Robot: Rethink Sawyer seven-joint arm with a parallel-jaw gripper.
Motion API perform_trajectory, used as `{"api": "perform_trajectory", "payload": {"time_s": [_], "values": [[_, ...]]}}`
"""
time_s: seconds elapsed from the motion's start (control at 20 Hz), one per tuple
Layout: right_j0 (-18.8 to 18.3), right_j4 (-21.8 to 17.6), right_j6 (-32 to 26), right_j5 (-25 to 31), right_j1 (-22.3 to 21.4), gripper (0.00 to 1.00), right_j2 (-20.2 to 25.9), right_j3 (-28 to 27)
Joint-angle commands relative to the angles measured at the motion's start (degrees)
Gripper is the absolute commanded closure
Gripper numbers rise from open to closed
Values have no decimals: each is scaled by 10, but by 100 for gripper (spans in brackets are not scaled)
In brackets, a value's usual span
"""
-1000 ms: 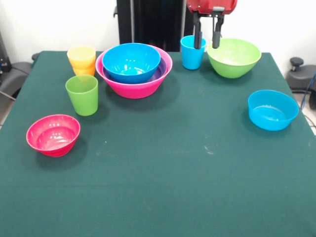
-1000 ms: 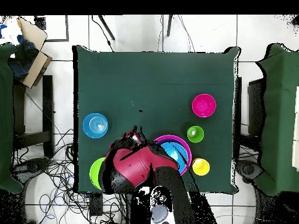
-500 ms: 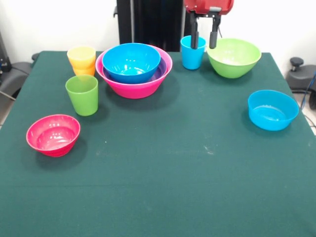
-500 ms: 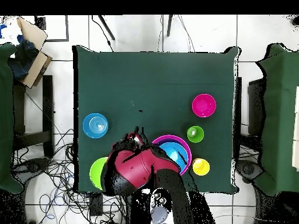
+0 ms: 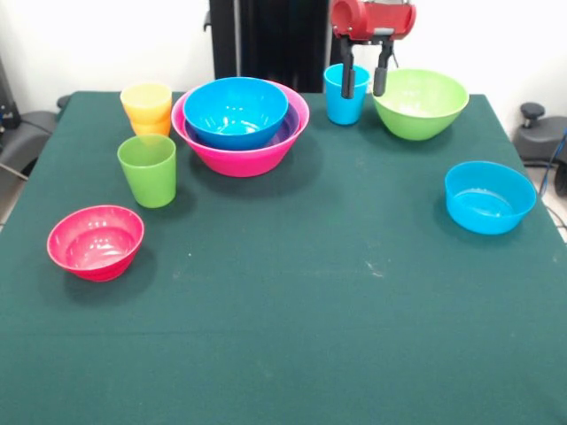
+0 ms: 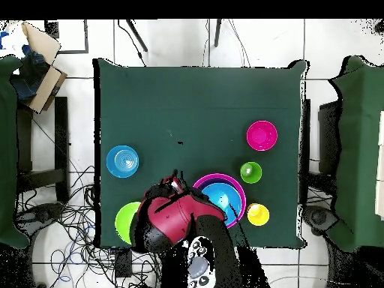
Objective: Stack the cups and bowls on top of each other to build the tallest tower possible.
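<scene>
Front camera facing across the dark green cloth-covered tabletop [image 5: 292, 336] from slightly above, fairly near, overhead camera high up looking straight down, both sharing that whole tabletop [image 6: 202, 105].

Glossy red wrist housing [image 5: 373, 18], cylindrical, with a small grey plate on its underside. Two slim black fingers [image 5: 347, 78] below, straight and parallel, with a gap between. From overhead, bulky red shell [image 6: 171, 217] edged in black; black column behind.

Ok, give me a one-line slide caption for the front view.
Open gripper hangs by the blue cup; blue bowl nested in pink bowl, other cups and bowls scattered.
</scene>
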Motion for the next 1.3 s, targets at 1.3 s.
{"api": "perform_trajectory", "payload": {"time_s": [1.3], "values": [[189,110,155,-163,165,0,-156,-49]]}}
